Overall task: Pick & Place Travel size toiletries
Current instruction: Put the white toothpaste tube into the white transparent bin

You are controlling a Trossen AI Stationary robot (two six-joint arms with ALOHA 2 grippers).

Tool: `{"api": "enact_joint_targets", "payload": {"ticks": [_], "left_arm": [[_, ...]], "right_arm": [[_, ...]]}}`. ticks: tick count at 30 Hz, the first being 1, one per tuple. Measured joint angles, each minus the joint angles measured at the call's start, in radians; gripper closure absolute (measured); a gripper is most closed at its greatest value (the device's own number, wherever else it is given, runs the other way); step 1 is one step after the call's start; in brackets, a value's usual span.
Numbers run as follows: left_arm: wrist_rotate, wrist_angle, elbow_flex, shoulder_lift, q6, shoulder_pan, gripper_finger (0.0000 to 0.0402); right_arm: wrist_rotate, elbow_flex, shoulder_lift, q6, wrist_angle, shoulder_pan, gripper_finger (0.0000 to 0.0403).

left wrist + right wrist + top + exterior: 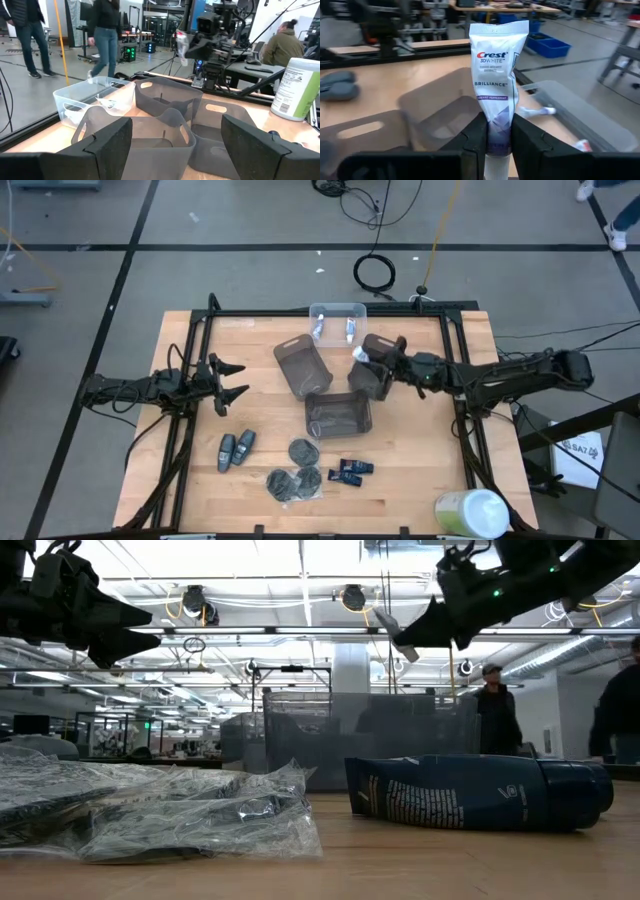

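Wooden desk [420,480], centre frame, trays clustered mid-top. I have the right gripper [498,131] with jaws clamped on a white toothpaste tube [496,75], hanging over the right-hand smoky-grey tray [372,377] in the high view. Next, as I see it: carry the tube over to the clear tray at top centre, then release. Left gripper [232,380] waits at left centre, jaws wide, holding nothing. Clear tray [338,311] at top centre already has white tubes in it; the grey trays look empty. Oval sticks [236,448], round discs [295,470] and blue mini bottles [350,470] lie lower centre.
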Motion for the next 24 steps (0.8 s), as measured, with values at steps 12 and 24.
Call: {"api": "enact_joint_targets", "payload": {"ticks": [12, 24], "left_arm": [[0.0, 0.0, 0.0, 0.0, 0.0, 0.0, 0.0105], [0.0, 0.0, 0.0, 0.0, 0.0, 0.0, 0.0105]], "right_arm": [[-0.004, 0.0, 0.003, -0.011, -0.006, -0.163, 0.034], [-0.203, 0.035, 0.09, 0.013, 0.024, -0.317, 0.034]]}}
